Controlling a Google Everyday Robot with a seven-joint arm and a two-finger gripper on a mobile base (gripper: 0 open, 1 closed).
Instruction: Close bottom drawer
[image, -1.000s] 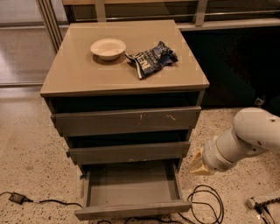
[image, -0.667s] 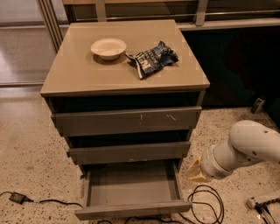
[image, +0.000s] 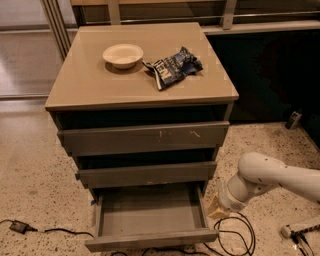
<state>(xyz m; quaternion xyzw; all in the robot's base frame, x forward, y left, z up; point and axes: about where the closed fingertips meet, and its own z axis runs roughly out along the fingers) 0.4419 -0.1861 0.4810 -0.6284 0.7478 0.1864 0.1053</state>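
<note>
The bottom drawer (image: 150, 215) is pulled far out from the cabinet, its grey-brown box empty and its plain front panel (image: 152, 240) near the lower edge of the view. The middle drawer (image: 147, 174) and the top drawer (image: 145, 137) stick out a little. My white arm (image: 270, 177) reaches in from the right, low to the floor. The gripper (image: 216, 207) sits just right of the open drawer's right side wall, near its front corner, apart from the front panel.
On the cabinet top (image: 100, 85) stand a cream bowl (image: 123, 54) and a dark chip bag (image: 172, 66). Black cables (image: 232, 235) lie on the speckled floor under my arm and at the left (image: 30, 229). A dark wall stands at the right.
My arm has dropped straight down beside the drawer. The bottom drawer stays pulled out the same.
</note>
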